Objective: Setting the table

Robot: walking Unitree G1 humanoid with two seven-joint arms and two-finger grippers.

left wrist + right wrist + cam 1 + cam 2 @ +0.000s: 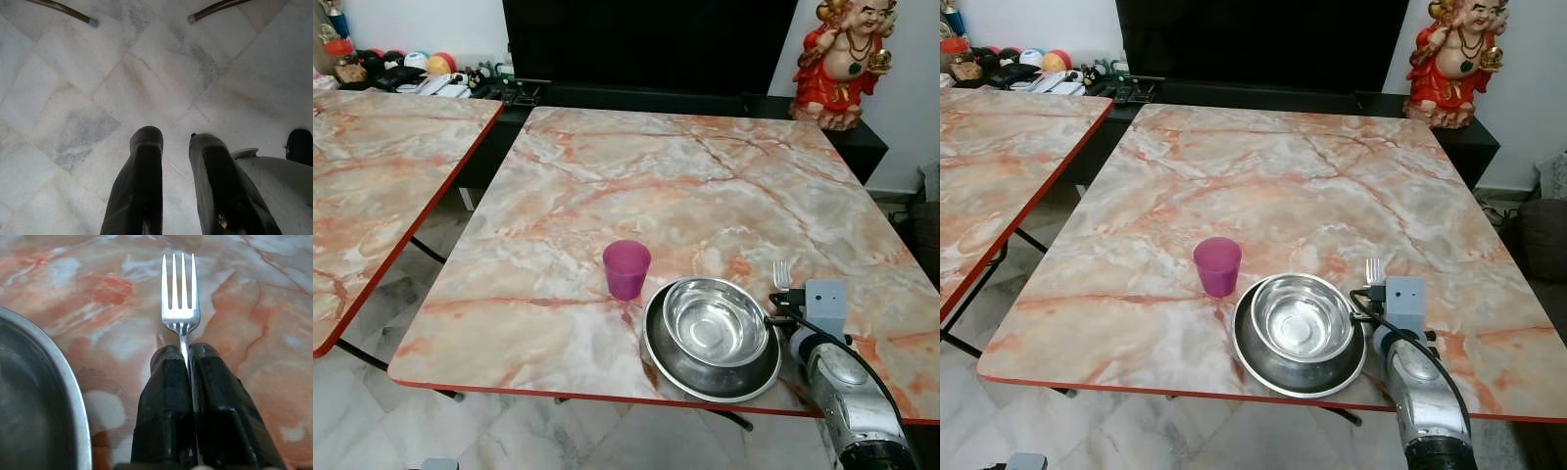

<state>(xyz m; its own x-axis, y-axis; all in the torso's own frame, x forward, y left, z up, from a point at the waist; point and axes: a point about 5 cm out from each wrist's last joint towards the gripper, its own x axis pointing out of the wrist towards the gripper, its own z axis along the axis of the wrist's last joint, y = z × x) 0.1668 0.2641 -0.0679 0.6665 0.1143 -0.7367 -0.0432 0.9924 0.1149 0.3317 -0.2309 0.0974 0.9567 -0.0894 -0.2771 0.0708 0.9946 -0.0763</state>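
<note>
Marble-patterned in pink and orange with a red edge, our counter [685, 186] fills the room ahead, backed by a dark screen and a red and gold laughing figurine [843, 61] on a black shelf. Near the front edge stand a small purple plastic cup [626, 268] and, just beside it, a shiny steel bowl [715, 322] nested in a wider steel dish [658, 360].

Our right gripper [188, 355] holds a silver metal fork [180, 296] low over the counter, just beside the dish, its fingers clamped together on the handle with the tines pointing away from us. The left gripper [176, 147] hangs idle over the pale marble floor [88, 98], fingers apart.

We judge the risks are small but real. The grip is narrow on a thin handle, so the fork could twist or slide as we let go. Any sideways drift toward the dish would knock its rim and shift the bowl, perhaps into the cup.

For room, the counter lies bare beyond the fork and to its right. The front edge is near, so we should avoid releasing any closer to ourselves.
</note>
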